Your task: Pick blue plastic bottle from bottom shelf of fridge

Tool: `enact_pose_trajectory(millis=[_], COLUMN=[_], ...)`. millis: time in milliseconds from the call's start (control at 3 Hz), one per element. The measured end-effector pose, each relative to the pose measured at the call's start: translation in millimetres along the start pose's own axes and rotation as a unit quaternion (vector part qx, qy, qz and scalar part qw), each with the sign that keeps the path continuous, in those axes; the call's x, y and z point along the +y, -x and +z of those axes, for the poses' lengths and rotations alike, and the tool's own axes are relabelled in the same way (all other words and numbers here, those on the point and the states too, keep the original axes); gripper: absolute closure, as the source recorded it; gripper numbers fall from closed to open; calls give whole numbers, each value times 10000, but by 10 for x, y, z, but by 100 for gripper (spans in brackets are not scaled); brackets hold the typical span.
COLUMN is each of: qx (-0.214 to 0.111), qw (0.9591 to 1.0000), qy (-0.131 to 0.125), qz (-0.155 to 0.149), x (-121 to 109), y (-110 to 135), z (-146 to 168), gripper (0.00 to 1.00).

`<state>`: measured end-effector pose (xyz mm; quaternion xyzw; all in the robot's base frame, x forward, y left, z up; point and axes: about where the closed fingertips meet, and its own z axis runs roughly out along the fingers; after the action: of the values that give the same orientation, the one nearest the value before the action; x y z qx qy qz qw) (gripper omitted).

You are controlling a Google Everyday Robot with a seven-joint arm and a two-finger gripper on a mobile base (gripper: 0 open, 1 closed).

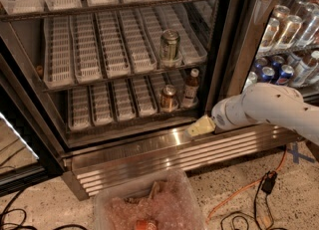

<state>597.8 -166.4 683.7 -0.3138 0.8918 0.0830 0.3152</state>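
The fridge (227,35) stands open with white slotted lane shelves. On the bottom shelf (109,102), at its right end, stands the blue plastic bottle (191,87), slim, dark-bodied, with a white cap and pale label. A copper-brown can (168,97) stands just left of it. A taller green-silver can (170,47) stands on the shelf above. My gripper (199,126) is at the end of the white arm (264,108), low over the ribbed steel sill (149,149), just below and right of the bottle, apart from it and holding nothing.
To the right, a glass-fronted compartment (289,40) holds blue cans and bottles. A clear plastic bin (149,206) with wrapped items sits on the floor in front. An orange cable (249,186) and black cables (15,214) lie on the speckled floor.
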Motion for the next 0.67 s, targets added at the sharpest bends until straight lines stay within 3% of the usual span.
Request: enact_pose_trajectory(millis=[333, 667], qx=[-503, -727], qw=[9965, 9934], qy=[-201, -189], qz=[635, 868], x=[-200, -327], y=[247, 517], z=[372, 710], gripper=[0, 0])
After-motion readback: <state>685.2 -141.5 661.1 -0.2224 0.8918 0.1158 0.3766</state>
